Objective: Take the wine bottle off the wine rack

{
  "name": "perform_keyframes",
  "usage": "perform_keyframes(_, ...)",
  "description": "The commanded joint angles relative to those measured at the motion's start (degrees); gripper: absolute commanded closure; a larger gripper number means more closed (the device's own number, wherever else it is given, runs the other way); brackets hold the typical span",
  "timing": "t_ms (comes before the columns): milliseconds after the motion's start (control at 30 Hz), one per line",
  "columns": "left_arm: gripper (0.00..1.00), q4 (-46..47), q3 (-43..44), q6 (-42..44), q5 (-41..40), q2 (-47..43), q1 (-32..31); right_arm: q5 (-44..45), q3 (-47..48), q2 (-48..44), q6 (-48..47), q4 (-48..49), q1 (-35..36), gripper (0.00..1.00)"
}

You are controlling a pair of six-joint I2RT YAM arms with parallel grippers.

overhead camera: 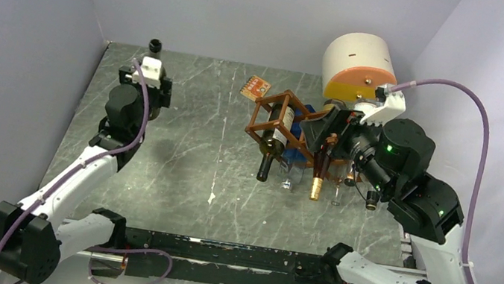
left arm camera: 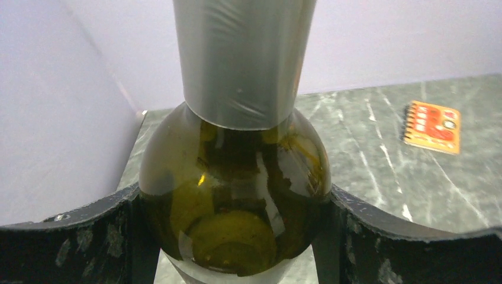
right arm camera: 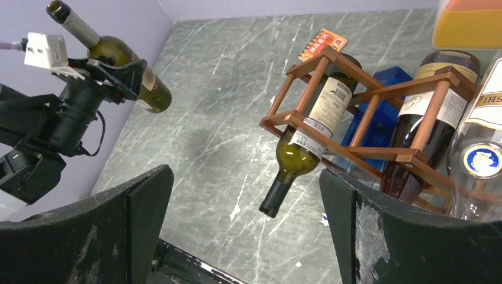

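My left gripper (overhead camera: 143, 84) is shut on a green wine bottle (left arm camera: 237, 177) with a grey foil neck, its fingers (left arm camera: 71, 236) pressed on both sides of the bottle's shoulder. That bottle (right arm camera: 127, 71) hangs above the table's far left, well apart from the wine rack (overhead camera: 272, 115). The rack (right arm camera: 367, 152) is a reddish-brown lattice that holds other bottles; a green one (right arm camera: 308, 139) pokes neck-down from its left cell. My right gripper (right arm camera: 245, 236) stands open beside the rack (overhead camera: 325, 134), with nothing between its fingers.
A cream-and-orange cylinder (overhead camera: 358, 67) stands behind the rack. An orange card (overhead camera: 256, 87) lies on the table to the rack's left, and a blue object (right arm camera: 385, 89) sits under the rack. A dark bottle with a gold cap (overhead camera: 319, 175) and a clear bottle (right arm camera: 479, 160) lie in the right cells.
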Motion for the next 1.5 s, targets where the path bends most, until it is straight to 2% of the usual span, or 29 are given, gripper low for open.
perform_keyframes(0, 0.93, 9.34, 0.64, -6.81, -3.42, 0.64, 5.57, 1.38, -0.2, -0.63, -1.27, 0.77, -0.17, 0.0)
perform_keyframes(133, 0.93, 12.8, -1.26, -10.12, -1.38, 1.43, 13.35, 1.96, -0.52, -1.58, -1.42, 0.89, -0.13, 0.0)
perform_keyframes(233, 0.93, 13.13, -0.56, -9.33, -0.65, 3.84, 18.44, 1.55, -1.18, -2.22, -1.9, 1.52, -0.1, 0.0)
perform_keyframes(367, 0.93, 15.86, -1.48, -8.06, -4.53, 7.27, 24.81, 2.66, 0.74, -1.73, -2.94, -0.28, -0.1, 0.0)
perform_keyframes(433, 0.93, 17.84, -2.43, -9.13, -3.42, 8.61, 28.26, 3.12, 2.03, -1.68, -3.46, -1.18, -0.2, 0.0)
perform_keyframes(533, 0.93, 19.7, -2.66, -9.75, -0.45, 11.04, 30.52, 2.96, 2.12, -2.16, -3.86, -1.08, -0.11, 0.0)
perform_keyframes(700, 0.93, 19.42, -1.75, -11.29, -1.15, 15.04, 34.34, 2.94, 0.76, -2.73, -3.96, -0.79, -0.15, 0.0)
perform_keyframes(767, 0.93, 20.91, -1.68, -11.53, 1.56, 16.68, 36.3, 2.68, 0.48, -2.62, -3.78, -0.7, -0.16, 0.0)
perform_keyframes(900, 0.93, 19.62, 0.76, -11.42, 7.41, 19.85, 37.4, 2.28, 0.29, -2.45, -3.49, -0.88, -0.1, 0.0)
perform_keyframes(1067, 0.93, 22.92, 2.31, -8.67, 14.59, 23.73, 37.77, 3.21, 1.43, -2.15, -3.17, -2.25, -0.16, 0.0)
perform_keyframes(1333, 0.93, 25.75, 14.45, -11.99, 21.22, 35.87, 37.57, 1.52, -0.46, -4.0, -0.7, -0.97, -0.1, 0.0)
perform_keyframes(1467, 0.93, 35.05, 18.36, -12.62, 25.89, 42.92, 37.52, 1.59, -0.9, -4.53, 0.13, -1.87, -0.12, 0.0)
